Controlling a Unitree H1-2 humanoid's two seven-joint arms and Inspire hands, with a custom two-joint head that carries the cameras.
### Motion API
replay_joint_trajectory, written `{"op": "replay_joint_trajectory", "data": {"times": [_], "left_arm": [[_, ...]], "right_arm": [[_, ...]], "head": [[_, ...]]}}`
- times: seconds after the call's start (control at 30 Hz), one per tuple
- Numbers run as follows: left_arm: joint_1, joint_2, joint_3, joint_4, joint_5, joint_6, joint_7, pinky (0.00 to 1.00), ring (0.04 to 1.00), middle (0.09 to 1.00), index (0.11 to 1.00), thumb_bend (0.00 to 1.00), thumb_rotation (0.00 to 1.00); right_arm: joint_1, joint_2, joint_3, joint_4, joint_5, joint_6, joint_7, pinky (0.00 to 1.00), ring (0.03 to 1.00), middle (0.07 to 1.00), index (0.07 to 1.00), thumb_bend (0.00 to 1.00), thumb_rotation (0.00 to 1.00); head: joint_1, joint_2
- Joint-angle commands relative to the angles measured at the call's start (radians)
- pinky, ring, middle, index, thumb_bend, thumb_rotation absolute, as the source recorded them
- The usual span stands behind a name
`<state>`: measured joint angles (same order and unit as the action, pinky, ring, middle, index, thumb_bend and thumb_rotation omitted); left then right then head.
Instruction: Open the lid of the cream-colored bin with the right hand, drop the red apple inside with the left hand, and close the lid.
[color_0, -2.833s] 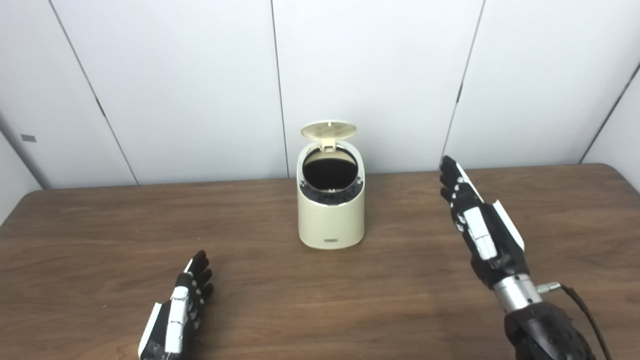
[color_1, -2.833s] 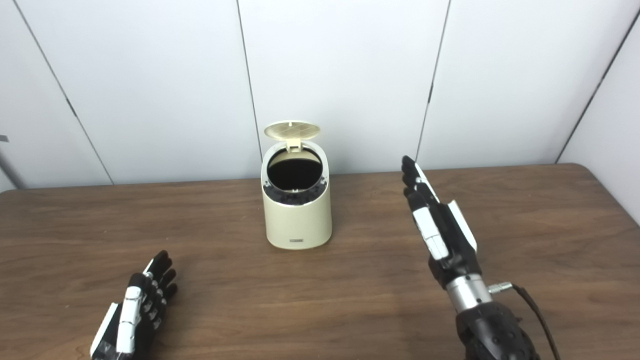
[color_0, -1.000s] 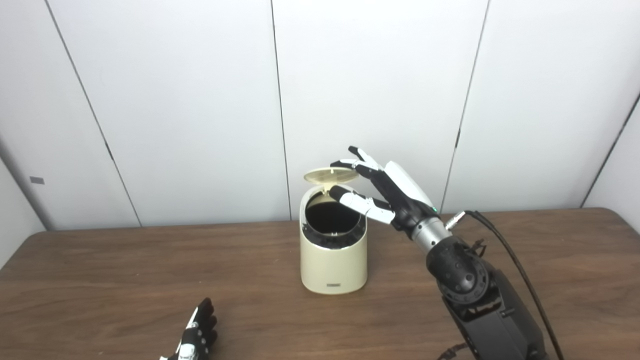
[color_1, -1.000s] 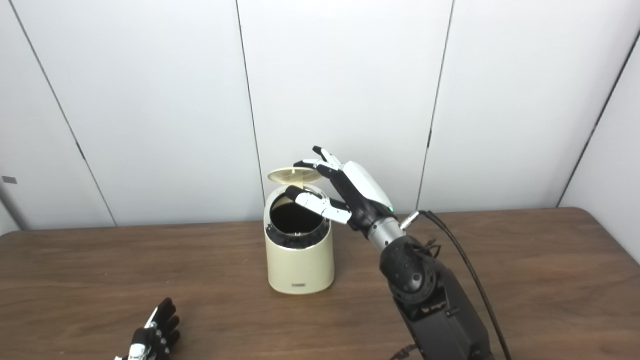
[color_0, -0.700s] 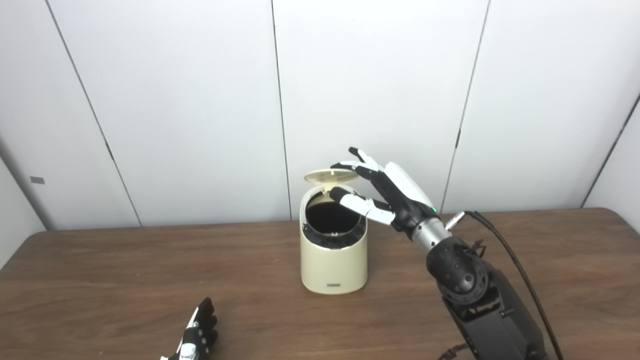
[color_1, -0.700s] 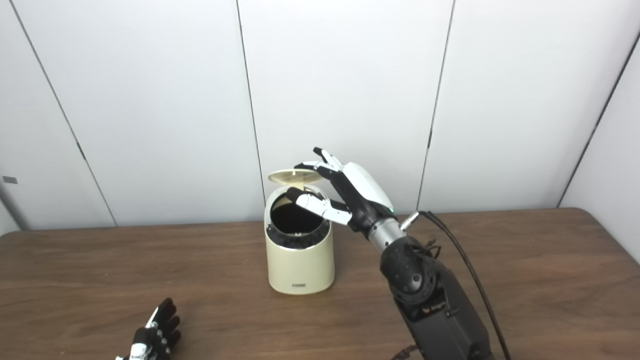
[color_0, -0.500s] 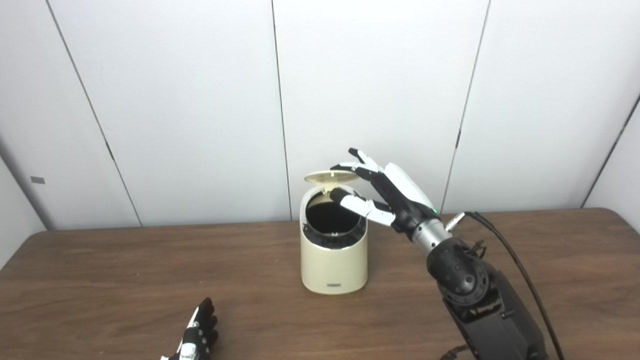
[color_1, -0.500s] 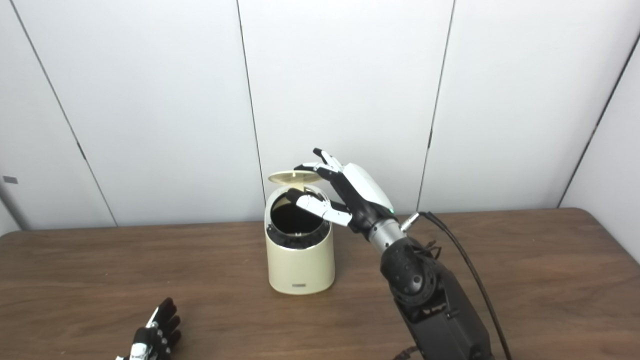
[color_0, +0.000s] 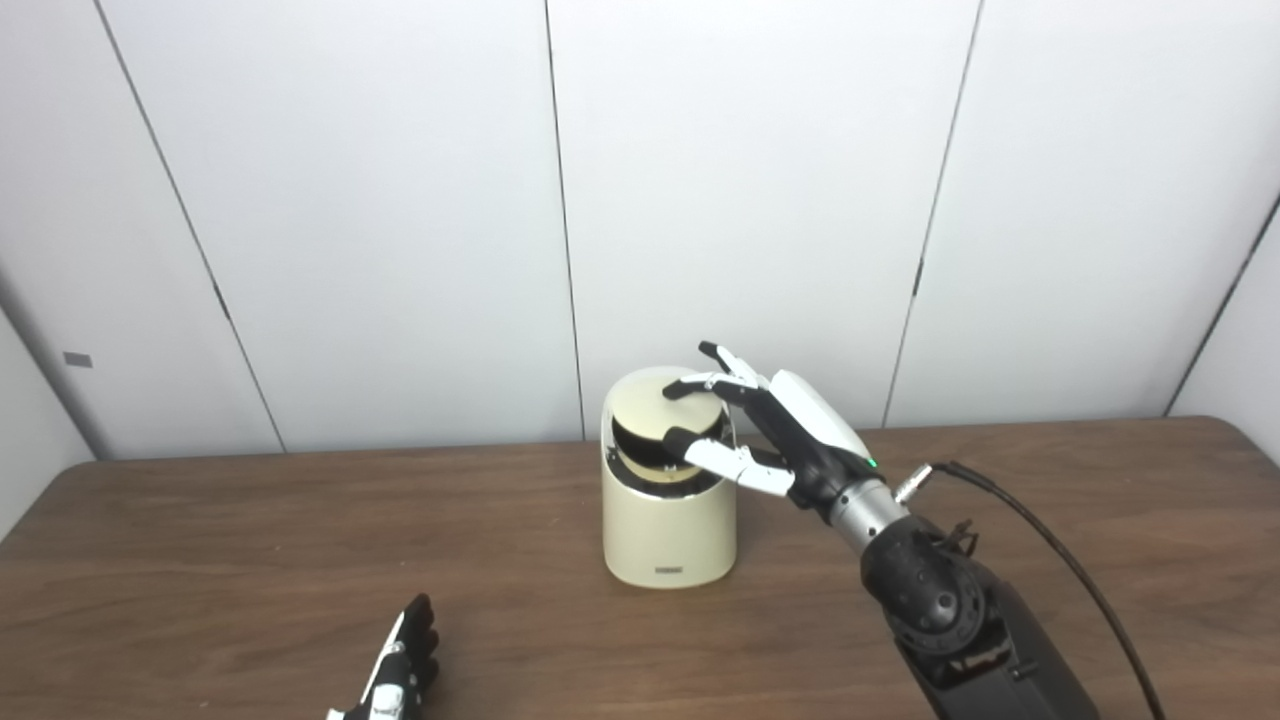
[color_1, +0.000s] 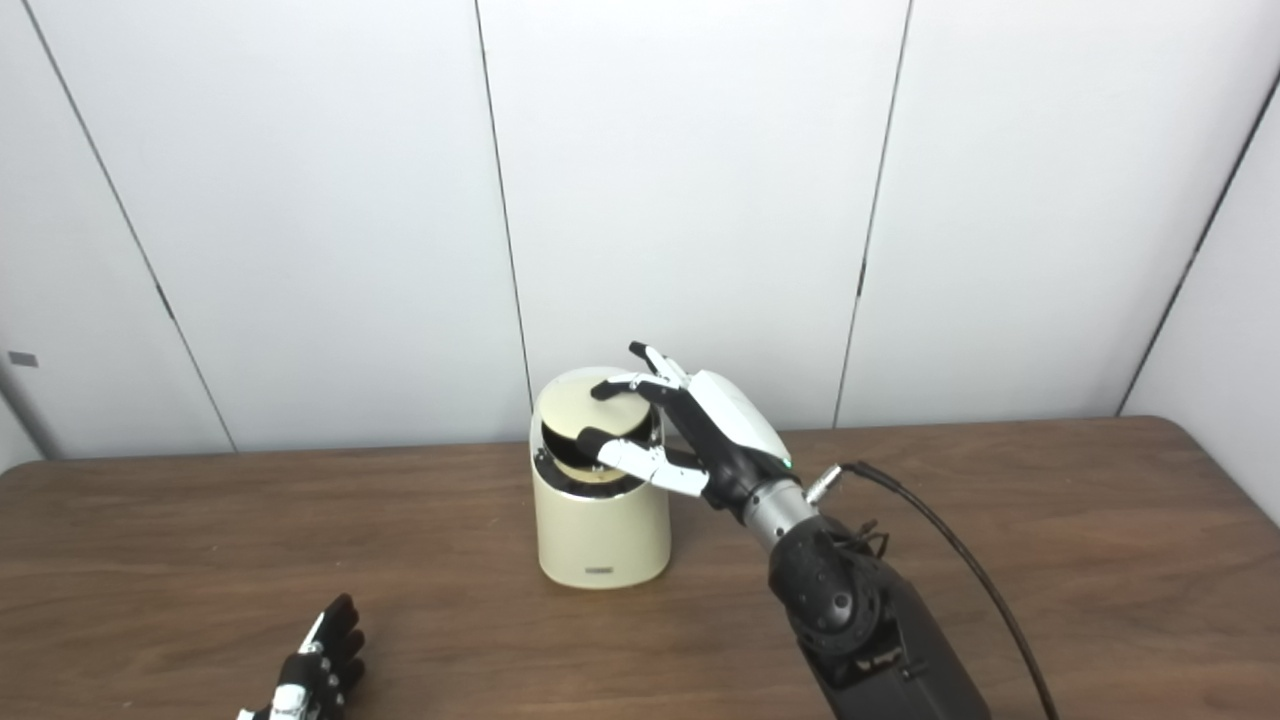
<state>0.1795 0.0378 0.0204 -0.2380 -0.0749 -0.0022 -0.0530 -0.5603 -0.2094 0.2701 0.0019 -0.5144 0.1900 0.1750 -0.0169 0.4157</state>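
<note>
Pressing down, the right hand (color_0: 775, 430) had lowered the lid (color_0: 655, 405) from upright to nearly shut over the cream-colored bin (color_0: 668, 530) on the counter (color_0: 200, 560). Its fingers (color_0: 700, 385) were spread, resting on the lid. The left hand (color_0: 400, 680) stayed low with fingers together; no apple was visible.

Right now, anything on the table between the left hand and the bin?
Nothing: both eye views show bare wood table between the left hand, low at the bottom edge, and the cream bin. No apple in view.
</note>
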Motion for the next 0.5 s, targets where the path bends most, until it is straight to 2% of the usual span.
{"op": "replay_joint_trajectory", "data": {"times": [0.0, 0.37, 0.47], "left_arm": [[-0.008, 0.005, -0.013, 0.012, 0.011, -0.015, -0.009, 1.0, 1.0, 1.0, 1.0, 0.55, 1.0], [-0.007, 0.003, -0.026, 0.012, 0.016, -0.02, -0.009, 1.0, 1.0, 1.0, 1.0, 0.55, 1.0], [-0.004, 0.001, -0.028, 0.008, 0.014, -0.019, -0.007, 1.0, 1.0, 1.0, 1.0, 0.56, 1.0]], "right_arm": [[-0.036, -0.005, 0.0, -0.016, -0.006, -0.028, -0.002, 1.0, 1.0, 1.0, 0.77, 0.56, 0.92], [-0.009, -0.015, 0.019, -0.02, -0.027, -0.044, -0.006, 1.0, 1.0, 1.0, 0.757, 0.58, 0.93], [-0.002, -0.015, 0.019, -0.028, -0.03, -0.045, -0.005, 1.0, 1.0, 1.0, 0.752, 0.57, 0.94]], "head": [[0.0, 0.002], [0.006, 0.014], [0.006, 0.029]]}}
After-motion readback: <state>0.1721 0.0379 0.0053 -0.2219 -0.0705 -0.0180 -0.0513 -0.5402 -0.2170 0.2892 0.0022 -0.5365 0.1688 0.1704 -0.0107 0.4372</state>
